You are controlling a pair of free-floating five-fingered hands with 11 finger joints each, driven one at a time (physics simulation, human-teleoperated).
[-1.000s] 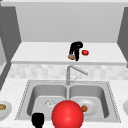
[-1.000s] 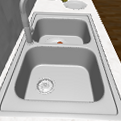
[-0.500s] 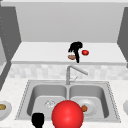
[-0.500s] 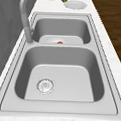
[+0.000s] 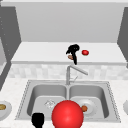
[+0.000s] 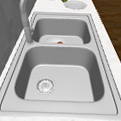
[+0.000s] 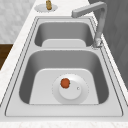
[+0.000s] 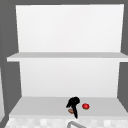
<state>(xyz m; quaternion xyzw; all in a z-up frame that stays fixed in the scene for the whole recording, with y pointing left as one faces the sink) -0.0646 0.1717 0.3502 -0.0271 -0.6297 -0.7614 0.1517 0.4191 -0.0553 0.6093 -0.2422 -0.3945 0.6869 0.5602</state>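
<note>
black right hand (image 5: 73, 50) hovers at the shelf (image 5: 37, 53), fingers curled down onto a brown lump (image 5: 70, 57); whether it grips is unclear. red tomato (image 5: 85, 52) just at its 3 o'clock. left hand (image 5: 38, 119) idles low.

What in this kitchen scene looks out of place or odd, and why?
A big red ball sits at the sink's front edge, hiding part of the basins. A plate with a small orange item lies inside the right basin. On the shelf, the right robot hand hangs over a brown item beside a tomato.
</note>
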